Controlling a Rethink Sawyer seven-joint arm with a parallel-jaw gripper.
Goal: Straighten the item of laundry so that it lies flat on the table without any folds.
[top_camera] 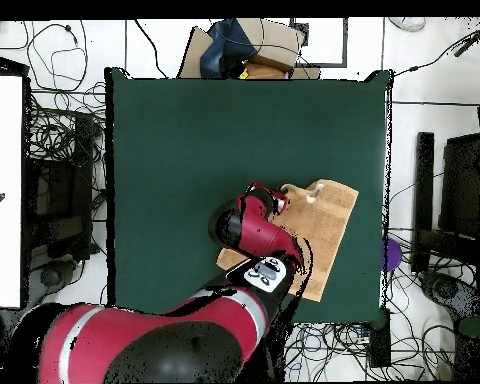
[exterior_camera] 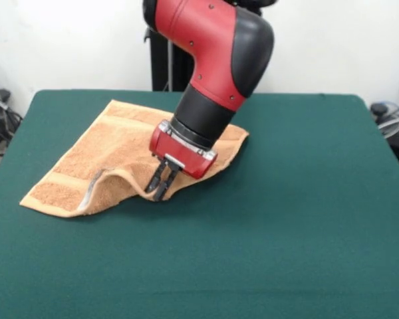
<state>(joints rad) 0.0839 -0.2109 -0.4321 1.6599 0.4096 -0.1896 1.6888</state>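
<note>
towel (exterior_camera: 113, 156): tan, on the green bench (exterior_camera: 286, 219), left of centre in front view; near edge humped up in a fold
gripper (exterior_camera: 161, 188): fingers nearly together, pinching the towel's near edge at the fold
step: mid-straighten, edge grasped, not flat yet
next: likely drag the edge outward, low, then release; watch for bunching

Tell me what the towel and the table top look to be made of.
The towel looks like tan terry cotton: a nubbly looped pile, flatter woven bands, and a soft raised fold by the gripper. The table top looks like dark green felt or similar cloth: matte, even, with no glare. What lies underneath is hidden.
</note>
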